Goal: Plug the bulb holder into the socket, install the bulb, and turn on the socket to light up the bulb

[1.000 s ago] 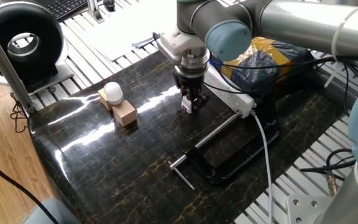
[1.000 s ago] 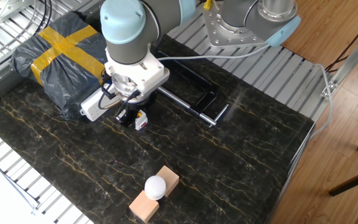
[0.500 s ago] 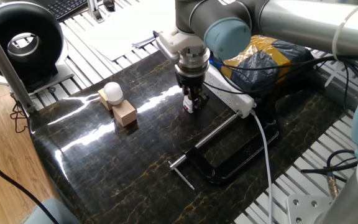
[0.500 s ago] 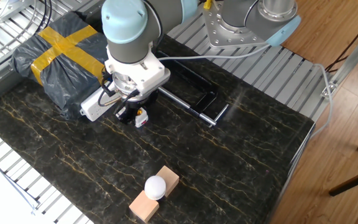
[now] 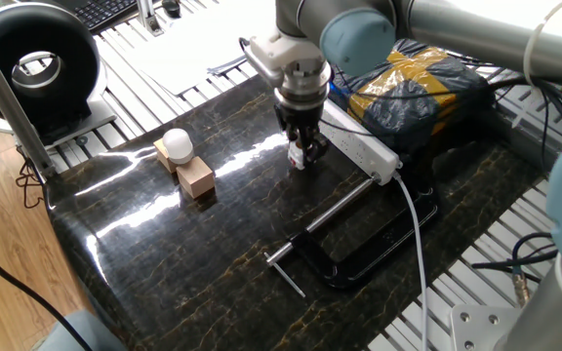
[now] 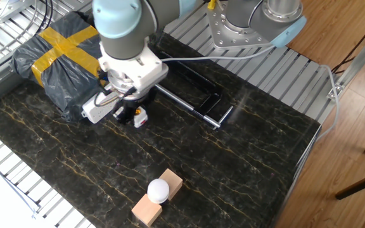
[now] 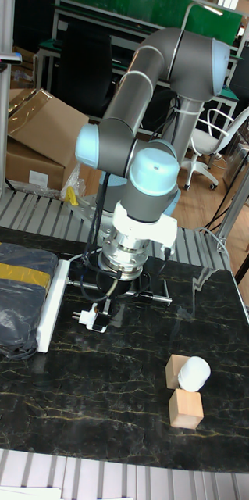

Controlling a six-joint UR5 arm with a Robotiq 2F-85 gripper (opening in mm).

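My gripper [image 5: 301, 152] is shut on the bulb holder [image 5: 298, 161], a small white cube, and holds it just above the dark tabletop beside the socket [image 5: 361, 148]. In the tall fixed view the bulb holder [image 7: 90, 319] lies on its side, its prongs pointing left at the socket [image 7: 52, 306] with a gap between them. The other fixed view shows the gripper [image 6: 136, 113] near the socket's end [image 6: 95, 109]. The bulb [image 5: 177, 144] rests on top of wooden cubes, far from the gripper.
Two tan wooden cubes [image 6: 172, 181] [image 6: 146, 211] flank the bulb [image 6: 158, 190]. A black clamp [image 5: 351, 246] with a steel bar lies beside the socket's white cable [image 5: 416, 229]. A dark bag with yellow tape [image 6: 51, 50] sits behind the socket.
The gripper has carried the bulb holder a short way toward the socket and slightly up. The bulb and the cubes have stayed put.
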